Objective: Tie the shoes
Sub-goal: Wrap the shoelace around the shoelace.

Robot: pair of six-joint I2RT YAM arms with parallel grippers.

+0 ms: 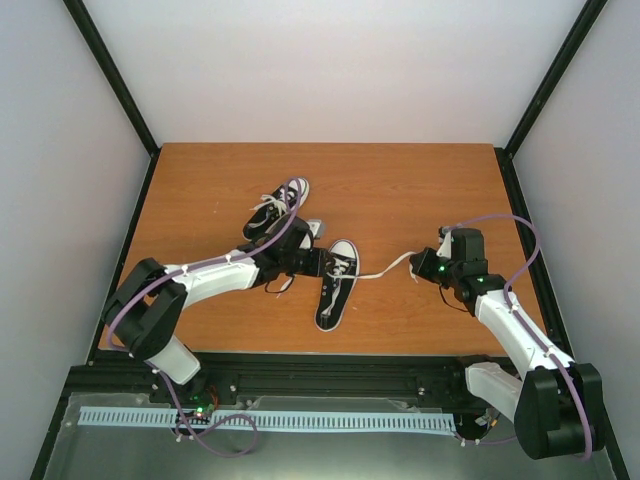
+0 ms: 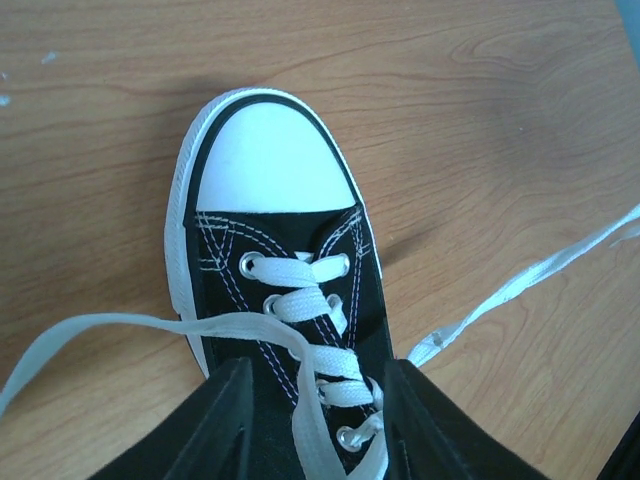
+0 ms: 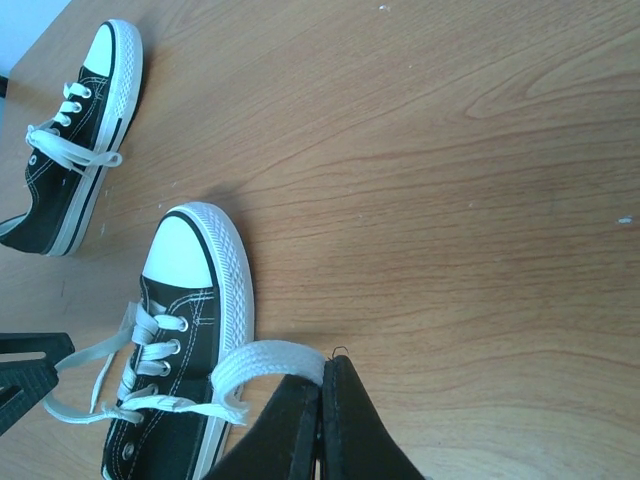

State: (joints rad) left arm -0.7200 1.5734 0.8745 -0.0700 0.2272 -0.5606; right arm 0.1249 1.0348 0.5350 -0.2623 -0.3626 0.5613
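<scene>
Shoes: a pair of small black canvas low-top sneakers with white rubber toe caps, white soles and long white laces is recorded on the brown wood-grain tabletop (image 1: pixel 430 190). The far sneaker (image 1: pixel 279 209) is located left of centre, with a lace laid loosely across its top. The near sneaker (image 1: pixel 337 288) is located near the table's middle, just in front of and to the right of the far one, with its toe turned toward the back wall. The left gripper (image 2: pixel 318 368) is positioned over the laced part of the near sneaker, its black fingers (image 2: pixel 225 425) spread apart on either side of the eyelet rows; contact with the canvas cannot be told. One flat white lace (image 3: pixel 262 364) is drawn out sideways from the near sneaker to the right gripper (image 3: pixel 322 378), whose fingers are pressed together and pinching the lace near its end. A second lace end (image 2: pixel 95 335) is trailed off to the opposite side across the wood.
</scene>
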